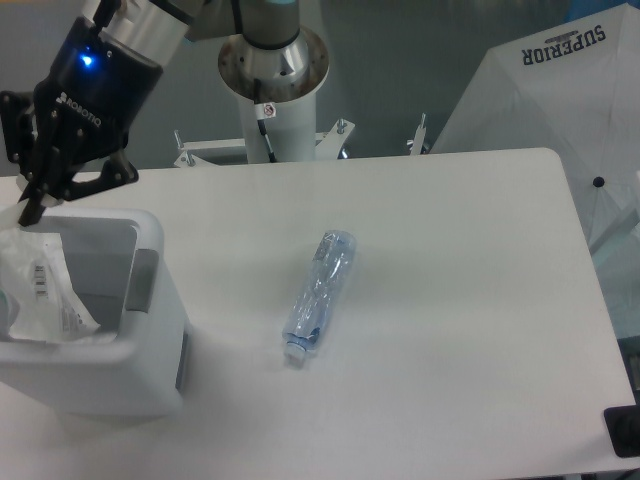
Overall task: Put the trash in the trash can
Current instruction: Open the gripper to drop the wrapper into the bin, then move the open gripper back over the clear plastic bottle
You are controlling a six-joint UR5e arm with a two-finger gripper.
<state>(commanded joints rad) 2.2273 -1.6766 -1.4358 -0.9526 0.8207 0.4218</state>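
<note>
The trash can (150, 300), a boxy white bin with a grey side panel, stands at the table's left front. My gripper (30, 212) hovers over its far left rim, fingers pinched together at the top of the thin white-and-clear packet (45, 290). The packet hangs down into the bin's left side, its barcode label showing. The clear bluish bottle (322, 292) lies on its side in the middle of the table, cap toward the front, well to the right of the bin and the gripper.
The arm's white base column (272, 95) rises behind the table's back edge. A white folded umbrella or canopy (560, 110) stands beyond the right back corner. A dark object (622, 432) sits at the front right corner.
</note>
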